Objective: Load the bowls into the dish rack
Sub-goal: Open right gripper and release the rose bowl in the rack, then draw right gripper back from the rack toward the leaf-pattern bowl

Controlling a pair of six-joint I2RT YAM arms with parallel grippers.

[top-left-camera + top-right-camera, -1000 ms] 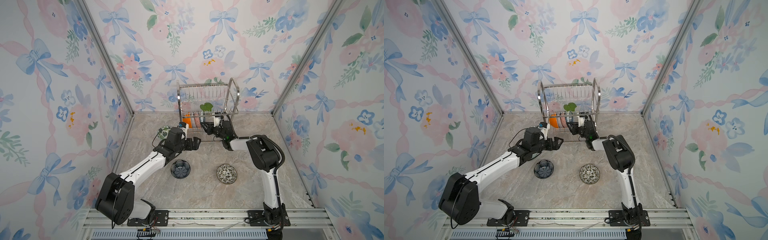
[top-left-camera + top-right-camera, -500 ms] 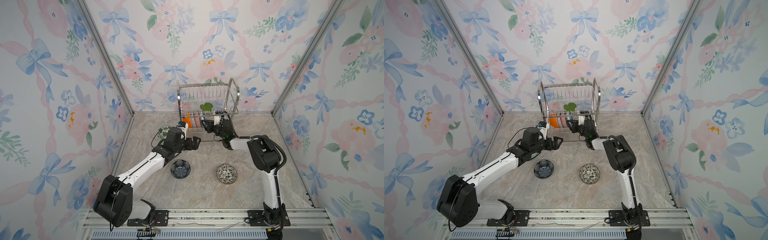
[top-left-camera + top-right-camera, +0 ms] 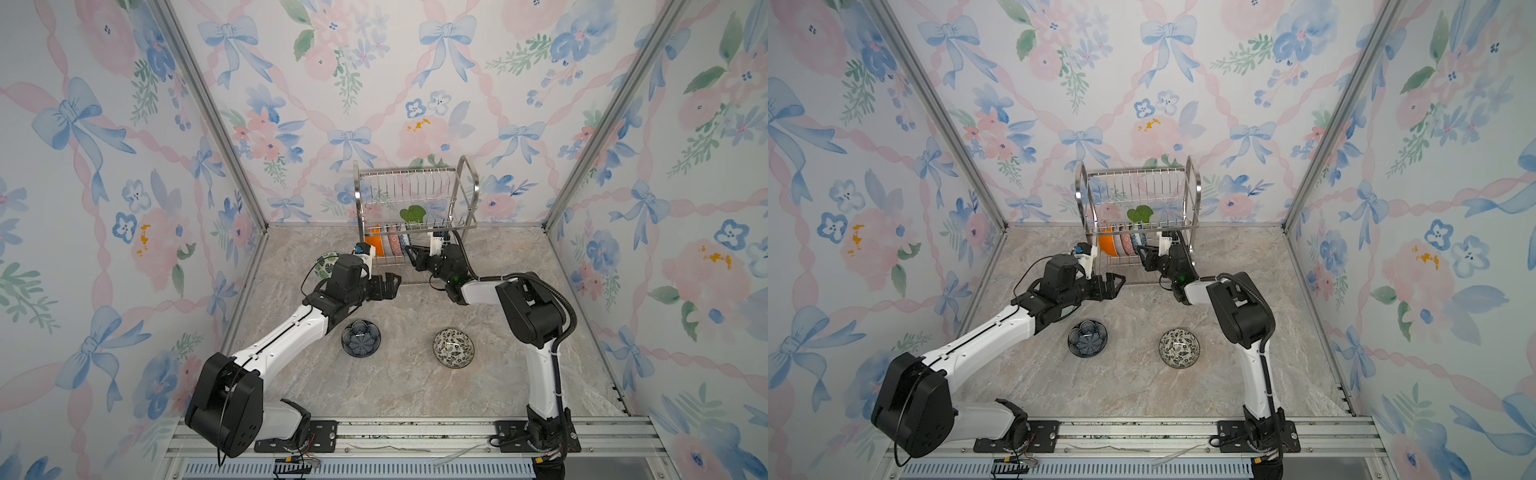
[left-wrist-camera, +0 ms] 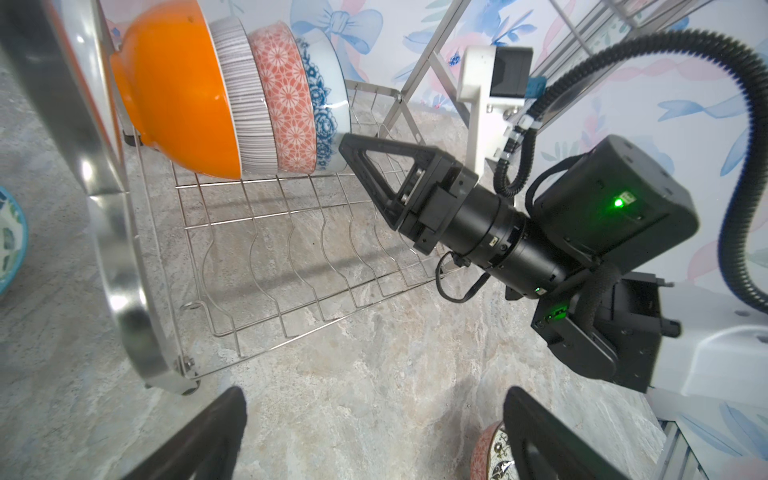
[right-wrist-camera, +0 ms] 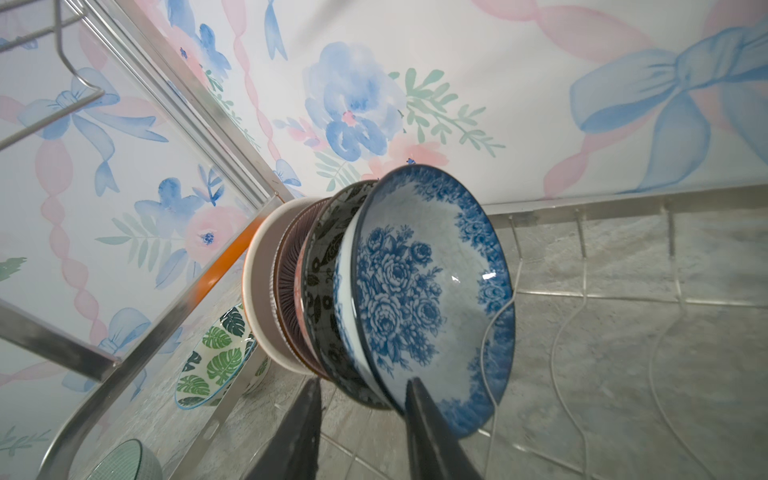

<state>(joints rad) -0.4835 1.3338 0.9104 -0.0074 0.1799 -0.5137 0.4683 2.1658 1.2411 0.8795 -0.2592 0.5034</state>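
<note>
Four bowls stand on edge, packed together at the left end of the dish rack's [image 3: 468, 183] lower tier: the orange-sided bowl [image 4: 178, 91], the striped bowl [image 4: 245, 99], a black-white leaf bowl [image 5: 324, 266] and, on the open side, the blue-white floral bowl [image 5: 407, 291].

The right gripper [image 3: 411, 251] is right at that floral bowl. Its fingers [image 5: 432, 432] stand partly apart, with the bowl's lower rim between them. One finger lies across the inner face. I cannot tell whether they actually pinch the rim.

The left gripper [image 3: 392, 284] hangs just in front of the rack, well above the marble table [image 3: 415, 395]. Its jaws are spread wide and there is nothing between them.

Three bowls sit on the table. The green-leaf bowl [image 3: 326, 264] is beside the rack's left frame, half hidden by the left wrist. The dark blue flower bowl [image 3: 360, 337] lies close under the left forearm. The second black-white leaf bowl [image 3: 453, 348] sits well apart from it, nearer the right arm's base. Both top views show these last two upright, mouths up.
</note>
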